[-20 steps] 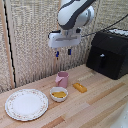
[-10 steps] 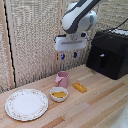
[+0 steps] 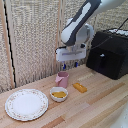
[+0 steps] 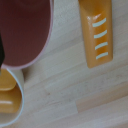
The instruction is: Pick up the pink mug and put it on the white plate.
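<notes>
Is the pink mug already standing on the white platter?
No, the pink mug stands on the wooden table, apart from the white platter, which holds nothing.

Dusty-pink mug point(image 3: 62, 79), white floral-rimmed platter point(image 3: 26, 104), white bowl point(image 3: 59, 94) of yellow, orange white-striped object point(image 4: 98, 32).

The gripper point(image 3: 70, 63) hangs just above the pink mug point(image 3: 62, 79), white platter point(image 3: 26, 104) nearby.
</notes>
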Robot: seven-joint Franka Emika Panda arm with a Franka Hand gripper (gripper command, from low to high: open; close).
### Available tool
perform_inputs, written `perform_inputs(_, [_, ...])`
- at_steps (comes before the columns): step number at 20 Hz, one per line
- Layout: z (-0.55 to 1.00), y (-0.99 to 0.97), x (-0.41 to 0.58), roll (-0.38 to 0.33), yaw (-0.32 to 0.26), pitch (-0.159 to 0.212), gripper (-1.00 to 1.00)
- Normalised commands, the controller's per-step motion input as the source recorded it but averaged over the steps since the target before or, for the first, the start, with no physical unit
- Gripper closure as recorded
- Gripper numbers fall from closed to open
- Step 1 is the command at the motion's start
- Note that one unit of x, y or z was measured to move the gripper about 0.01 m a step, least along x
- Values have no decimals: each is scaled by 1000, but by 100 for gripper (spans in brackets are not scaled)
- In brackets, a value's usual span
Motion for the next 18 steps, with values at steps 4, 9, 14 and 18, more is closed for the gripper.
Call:
perform_inputs(4, [-423, -109, 139, -8, 47, 48, -100])
perform_inputs(9, [-307, 0, 183, -58, 54, 45, 100])
perform_inputs(14, [-117, -2, 83, -11, 36, 5, 100])
perform_inputs(18, [-91, -78, 0, 0, 36, 0, 100])
